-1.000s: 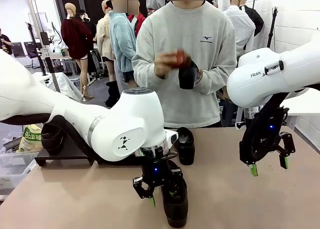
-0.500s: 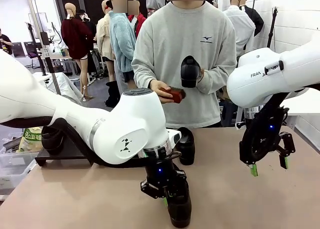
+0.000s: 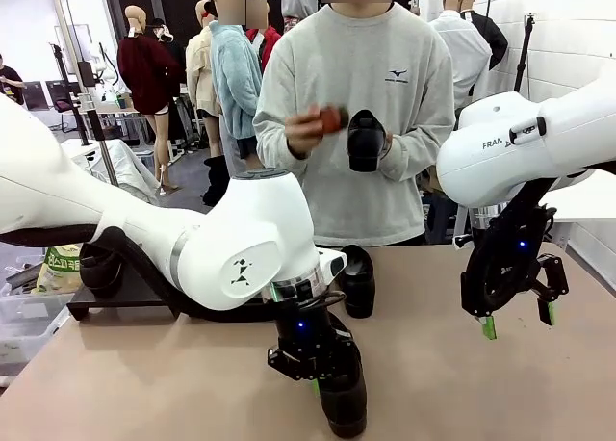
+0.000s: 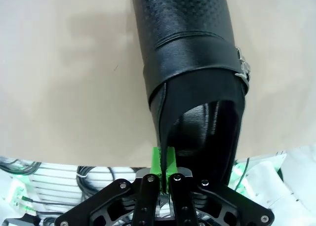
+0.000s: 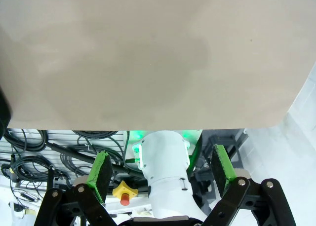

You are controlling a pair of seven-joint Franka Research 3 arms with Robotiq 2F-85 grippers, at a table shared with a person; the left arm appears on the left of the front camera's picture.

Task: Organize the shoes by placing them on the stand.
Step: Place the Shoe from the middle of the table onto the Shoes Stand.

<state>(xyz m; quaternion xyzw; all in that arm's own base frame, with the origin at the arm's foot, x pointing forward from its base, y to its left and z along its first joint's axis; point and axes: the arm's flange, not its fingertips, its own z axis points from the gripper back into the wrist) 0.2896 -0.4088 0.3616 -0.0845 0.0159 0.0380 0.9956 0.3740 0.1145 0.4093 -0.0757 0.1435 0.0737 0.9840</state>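
A black leather shoe (image 3: 345, 402) with a side buckle lies on the tan table near the front edge. My left gripper (image 3: 313, 366) is shut on it. In the left wrist view the green pads (image 4: 163, 162) pinch the thin rim of the opening of the shoe (image 4: 192, 63), at its heel end. A second shoe (image 3: 358, 279) stands on the table behind it. The black stand (image 3: 125, 292) sits at the table's left, partly hidden by my left arm, with a shoe (image 3: 99, 268) on it. My right gripper (image 3: 517, 321) hangs open above the table's right side, its fingers (image 5: 101, 167) spread with nothing between them.
Across the table a person holds another black shoe (image 3: 365, 140) in one hand and a small red object (image 3: 330, 118) in the other. Bare tabletop (image 5: 158, 53) lies under my right gripper. A clear bin (image 3: 24, 311) sits off the table's left edge.
My left gripper has gone from open beside the shoe to shut on its rim. The person's hand with the red object dropped, then rose again. The right arm stayed still.
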